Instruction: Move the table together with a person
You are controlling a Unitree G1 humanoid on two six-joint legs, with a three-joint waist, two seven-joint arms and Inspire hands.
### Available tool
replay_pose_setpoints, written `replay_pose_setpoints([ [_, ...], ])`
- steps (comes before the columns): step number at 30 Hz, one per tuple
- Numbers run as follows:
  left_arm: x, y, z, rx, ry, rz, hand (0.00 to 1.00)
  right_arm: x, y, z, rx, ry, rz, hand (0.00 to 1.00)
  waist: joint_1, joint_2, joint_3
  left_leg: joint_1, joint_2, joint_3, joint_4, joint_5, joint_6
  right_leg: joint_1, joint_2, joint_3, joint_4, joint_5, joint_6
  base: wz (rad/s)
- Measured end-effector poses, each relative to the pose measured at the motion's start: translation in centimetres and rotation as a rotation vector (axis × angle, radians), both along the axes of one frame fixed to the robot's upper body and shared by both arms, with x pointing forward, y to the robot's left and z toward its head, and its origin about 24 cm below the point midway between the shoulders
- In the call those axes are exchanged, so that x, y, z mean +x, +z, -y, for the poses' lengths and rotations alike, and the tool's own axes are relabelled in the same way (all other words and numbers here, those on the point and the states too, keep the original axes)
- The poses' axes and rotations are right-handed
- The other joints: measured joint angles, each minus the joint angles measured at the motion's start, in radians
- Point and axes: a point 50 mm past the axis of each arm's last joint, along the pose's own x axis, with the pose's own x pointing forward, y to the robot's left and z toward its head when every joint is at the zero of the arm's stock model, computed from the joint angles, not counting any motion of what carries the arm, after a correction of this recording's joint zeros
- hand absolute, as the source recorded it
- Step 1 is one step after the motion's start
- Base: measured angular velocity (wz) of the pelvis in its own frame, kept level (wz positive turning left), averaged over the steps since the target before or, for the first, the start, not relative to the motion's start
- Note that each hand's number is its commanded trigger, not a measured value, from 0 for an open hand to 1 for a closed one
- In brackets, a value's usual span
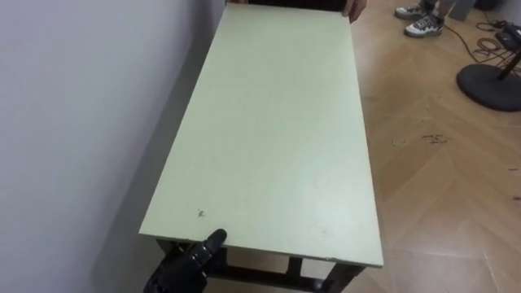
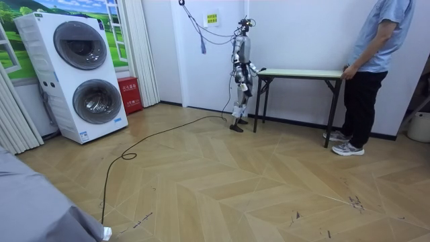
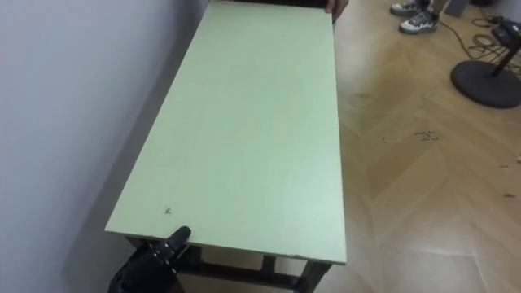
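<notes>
The table (image 1: 277, 122) is right in front of me and runs from 6 o'clock up to 12 o'clock, its long side next to the white wall (image 1: 73, 114) at 9 o'clock. My left hand (image 1: 186, 264) is at 7 o'clock, just under the near edge. I cannot tell if it is open or holding on. My right hand (image 2: 257, 70) is at the same end, too small to tell. A person (image 2: 371, 64) stands at the far end with a hand (image 1: 356, 10) on the corner at 1 o'clock
</notes>
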Motion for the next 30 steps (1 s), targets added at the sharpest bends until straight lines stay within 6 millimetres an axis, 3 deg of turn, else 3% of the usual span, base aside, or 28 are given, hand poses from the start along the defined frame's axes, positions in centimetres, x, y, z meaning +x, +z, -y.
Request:
replay_pose_setpoints([
  [7,-0.3,0.0,-0.7,0.007,0.038,-0.004,0.00,-1.0,-0.2,0.2,-0.023,-0.018,-0.040,0.00,0.000,0.003,-0.0007,0.000,0.009,0.001,-0.001,0.003,-0.017,0.000,0.010,0.000,0.001,-0.014,-0.023,0.00],
  [16,-0.7,-0.2,-1.0,0.018,0.048,0.001,0.00,-2.1,-0.3,0.4,-0.036,-0.024,-0.076,0.00,0.010,0.011,-0.0039,0.011,0.021,-0.002,-0.001,0.003,-0.027,0.010,0.023,0.001,0.001,-0.014,-0.029,-0.01],
  [23,-0.8,-0.2,-1.0,0.019,0.025,0.015,0.00,-2.0,-0.2,0.5,-0.018,0.018,-0.060,0.00,0.010,0.008,0.0015,0.017,0.020,-0.005,-0.001,0.003,-0.027,0.016,0.022,-0.001,0.000,-0.015,-0.030,0.02],
  [29,-0.4,0.2,-1.2,0.147,-0.088,0.050,0.00,-1.9,-0.2,0.5,-0.024,0.037,-0.054,0.00,0.006,0.007,0.0037,0.009,0.019,-0.012,0.003,0.003,-0.027,0.015,0.020,-0.025,-0.001,-0.015,-0.030,0.05],
  [30,-0.3,0.3,-1.4,0.234,-0.170,0.055,0.00,-1.9,-0.2,0.4,-0.029,0.058,-0.051,0.00,0.006,0.006,0.0042,0.009,0.019,-0.012,0.002,0.003,-0.027,0.015,0.019,-0.025,-0.001,-0.015,-0.030,0.00],
])
